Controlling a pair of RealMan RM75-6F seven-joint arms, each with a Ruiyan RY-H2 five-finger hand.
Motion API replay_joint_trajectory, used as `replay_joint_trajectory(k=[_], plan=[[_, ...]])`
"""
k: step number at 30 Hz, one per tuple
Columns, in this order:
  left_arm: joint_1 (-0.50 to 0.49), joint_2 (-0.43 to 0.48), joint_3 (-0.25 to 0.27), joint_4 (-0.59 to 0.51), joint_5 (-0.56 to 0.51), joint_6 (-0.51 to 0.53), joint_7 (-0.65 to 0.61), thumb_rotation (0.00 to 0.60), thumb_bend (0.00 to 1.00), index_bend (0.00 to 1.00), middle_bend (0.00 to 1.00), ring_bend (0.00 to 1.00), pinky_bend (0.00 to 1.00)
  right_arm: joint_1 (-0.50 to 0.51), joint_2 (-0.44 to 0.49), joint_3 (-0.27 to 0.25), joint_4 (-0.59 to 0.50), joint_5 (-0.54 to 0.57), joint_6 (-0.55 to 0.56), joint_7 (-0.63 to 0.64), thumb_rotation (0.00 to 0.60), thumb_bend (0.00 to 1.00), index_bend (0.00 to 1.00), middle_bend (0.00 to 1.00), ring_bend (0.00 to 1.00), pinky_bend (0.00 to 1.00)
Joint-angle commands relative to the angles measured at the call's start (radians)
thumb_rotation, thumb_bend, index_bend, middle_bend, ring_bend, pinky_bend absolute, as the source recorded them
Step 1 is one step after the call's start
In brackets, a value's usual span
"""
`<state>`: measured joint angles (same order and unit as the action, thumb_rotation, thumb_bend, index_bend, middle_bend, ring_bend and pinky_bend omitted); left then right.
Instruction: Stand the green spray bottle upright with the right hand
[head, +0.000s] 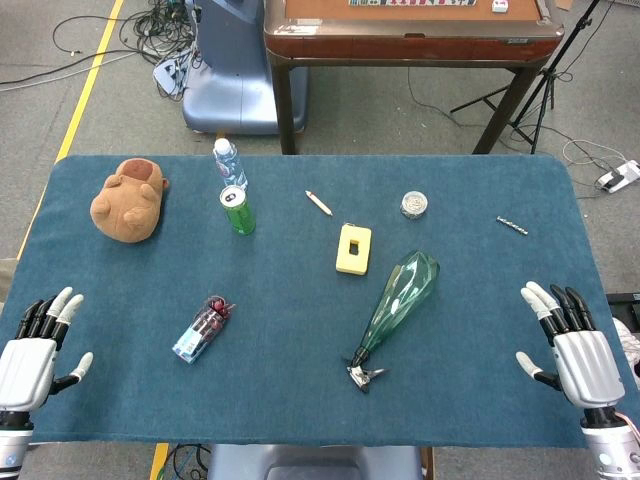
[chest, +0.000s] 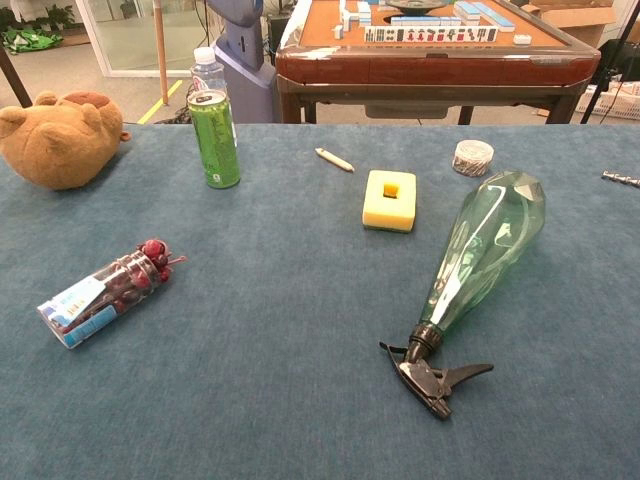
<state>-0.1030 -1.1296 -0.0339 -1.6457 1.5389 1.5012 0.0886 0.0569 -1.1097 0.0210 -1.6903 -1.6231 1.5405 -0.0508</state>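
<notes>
The green spray bottle (head: 400, 297) (chest: 483, 250) lies on its side right of the table's middle, its black trigger head (head: 364, 374) (chest: 432, 376) toward the front edge and its wide base pointing away. My right hand (head: 572, 345) hovers over the front right corner, fingers spread and empty, well to the right of the bottle. My left hand (head: 35, 345) hovers over the front left corner, also spread and holding nothing. Neither hand shows in the chest view.
On the blue cloth (head: 300, 400) stand a green can (head: 238, 210) and a water bottle (head: 228, 160). A plush bear (head: 130, 200), a lying clear tube (head: 203, 330), a yellow block (head: 353, 248), a pencil (head: 318, 203), a small round tin (head: 414, 204) and a drill bit lie around.
</notes>
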Motion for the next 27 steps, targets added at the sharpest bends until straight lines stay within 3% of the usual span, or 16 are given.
replay_joint_trajectory(k=[1,15,21,27], plan=[[0.0,0.0,0.0,0.001,-0.001,-0.001,-0.001,0.6,0.33,0.0,0.0,0.0,0.0,-0.003,0.005,-0.002,-0.01,0.011,-0.007,-0.012,0.6,0.19,0.12,0.13,0.0,0.0],[0.001,-0.003,0.001,0.01,0.0,0.002,-0.014,0.6,0.33,0.0,0.0,0.0,0.0,0.002,0.033,-0.012,-0.048,0.008,-0.034,-0.033,0.6,0.19,0.12,0.13,0.0,0.0],[0.002,0.0,0.001,0.008,0.005,0.006,-0.016,0.6,0.33,0.0,0.0,0.0,0.0,0.073,0.067,-0.021,-0.081,-0.053,-0.131,-0.05,0.6,0.19,0.12,0.13,0.0,0.0],[0.01,0.003,0.005,0.006,0.005,0.014,-0.019,0.6,0.33,0.0,0.0,0.0,0.0,0.199,0.095,-0.015,-0.113,-0.107,-0.303,-0.098,0.6,0.19,0.13,0.13,0.0,0.0]])
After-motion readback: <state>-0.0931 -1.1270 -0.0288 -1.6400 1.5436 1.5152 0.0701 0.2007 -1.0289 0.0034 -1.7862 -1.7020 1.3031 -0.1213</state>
